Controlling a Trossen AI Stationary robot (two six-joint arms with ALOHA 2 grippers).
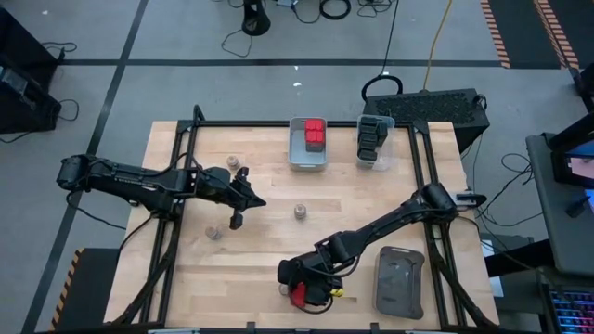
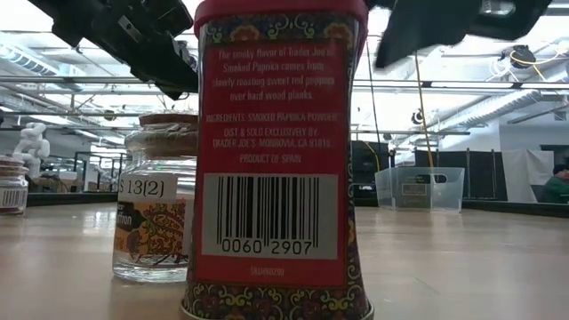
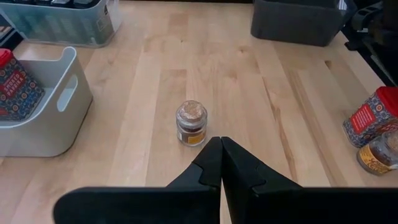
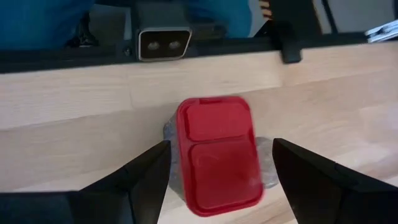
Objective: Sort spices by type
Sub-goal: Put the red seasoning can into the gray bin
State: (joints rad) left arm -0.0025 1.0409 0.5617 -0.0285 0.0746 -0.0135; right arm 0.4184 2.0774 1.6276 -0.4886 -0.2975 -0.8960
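Wooden table [image 1: 260, 269], upright red-capped paprika tin [image 4: 219, 152], long axis vertical, between spread right fingers [image 4: 146, 177]; left fingers [image 3: 208, 171] closed, empty.

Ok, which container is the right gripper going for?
Look at the table's near edge, where the right gripper hangs open. Between its fingers stands a blocky paprika tin; its flat red cap sets it apart from the round brown-topped jars.
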